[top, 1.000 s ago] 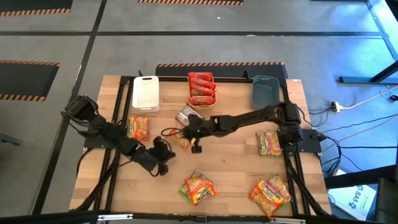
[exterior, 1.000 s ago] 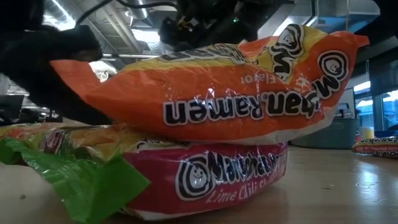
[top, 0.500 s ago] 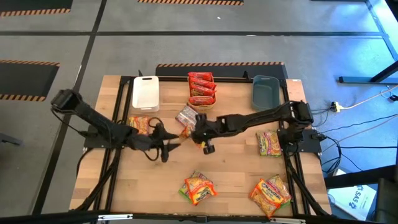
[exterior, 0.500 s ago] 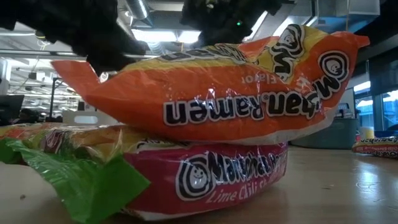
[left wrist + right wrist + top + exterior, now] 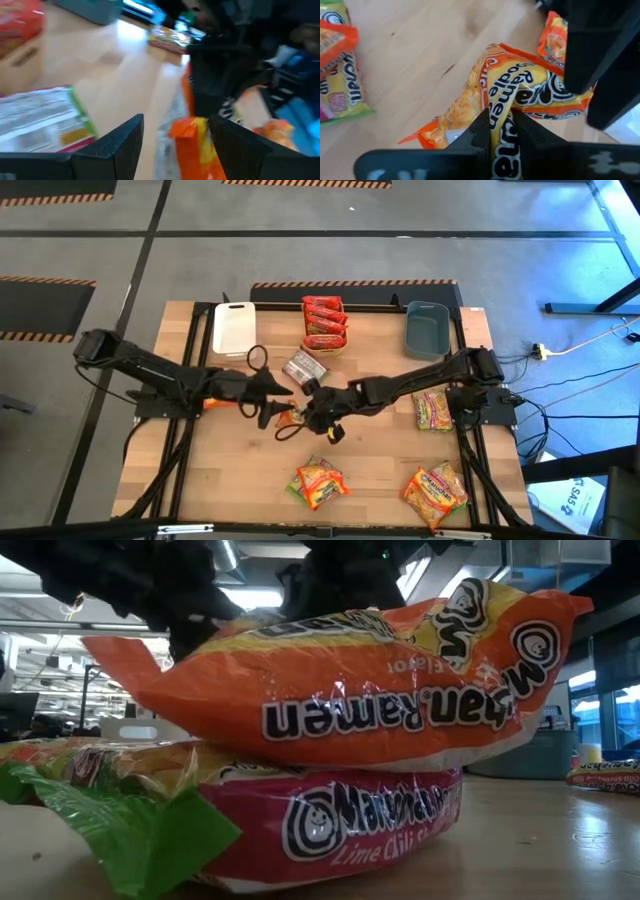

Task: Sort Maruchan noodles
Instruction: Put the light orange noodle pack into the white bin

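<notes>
I had both arms meeting at the middle of the tabletop. The right gripper had its fingers pressed on an orange packet, pinching its crinkled edge, so that packet hung from it near the centre. The left gripper came from the left side with its fingers spread, one on each side of the same orange packet; I judged this as a handover, the right arm holding the packet out so the left one could take it toward its own side (I could not see any contact yet).

The other noodles lay around: a packet with its silvery back up just beyond the grippers, a pair at the near edge, another pair at the near right, one on the right side. Red packets were already in the orange bin at the far edge, between the white bin and the grey-blue bin, both of which looked without noodles.

The low view was almost filled by an orange packet lying on a red one, so the arms showed there only as dark shapes above. The left wrist view was blurred, and the left arm possibly hid a packet under it.
</notes>
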Controlling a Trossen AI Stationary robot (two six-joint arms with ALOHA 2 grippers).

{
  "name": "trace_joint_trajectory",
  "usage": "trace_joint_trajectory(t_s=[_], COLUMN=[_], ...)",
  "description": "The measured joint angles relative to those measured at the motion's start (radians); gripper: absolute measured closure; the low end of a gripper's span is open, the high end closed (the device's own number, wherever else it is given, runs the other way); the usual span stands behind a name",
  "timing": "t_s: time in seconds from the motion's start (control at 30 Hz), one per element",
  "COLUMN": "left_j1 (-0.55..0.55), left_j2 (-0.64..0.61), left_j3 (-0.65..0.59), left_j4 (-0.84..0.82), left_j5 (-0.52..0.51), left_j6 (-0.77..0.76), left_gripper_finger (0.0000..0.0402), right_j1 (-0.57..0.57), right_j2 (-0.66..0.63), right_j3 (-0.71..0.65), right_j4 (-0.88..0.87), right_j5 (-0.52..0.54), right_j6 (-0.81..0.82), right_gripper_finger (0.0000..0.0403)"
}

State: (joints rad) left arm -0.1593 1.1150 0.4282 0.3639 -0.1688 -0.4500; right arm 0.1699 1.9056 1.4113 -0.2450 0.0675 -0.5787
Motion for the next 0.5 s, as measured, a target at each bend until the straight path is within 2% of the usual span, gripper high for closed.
trace_joint_trajectory(t_s=[0.17, 0.3, 0.5], left_j1=[0.044, 0.075, 0.100], left_j2=[0.032, 0.043, 0.048], left_j3=[0.000, 0.000, 0.000], left_j4=[0.007, 0.034, 0.036], left_j5=[0.118, 0.271, 0.295], left_j6=[-0.019, -0.048, -0.064], left_gripper_finger=[0.0178, 0.0178, 0.0180], right_j1=[0.000, -0.012, -0.022], right_j2=[0.002, 0.002, 0.002], right_j3=[0.000, 0.000, 0.000], right_j4=[0.022, 0.015, 0.032], right_j5=[0.020, 0.048, 0.049], right_j6=[-0.031, -0.040, -0.041], right_gripper_finger=[0.0363, 0.0363, 0.0363])
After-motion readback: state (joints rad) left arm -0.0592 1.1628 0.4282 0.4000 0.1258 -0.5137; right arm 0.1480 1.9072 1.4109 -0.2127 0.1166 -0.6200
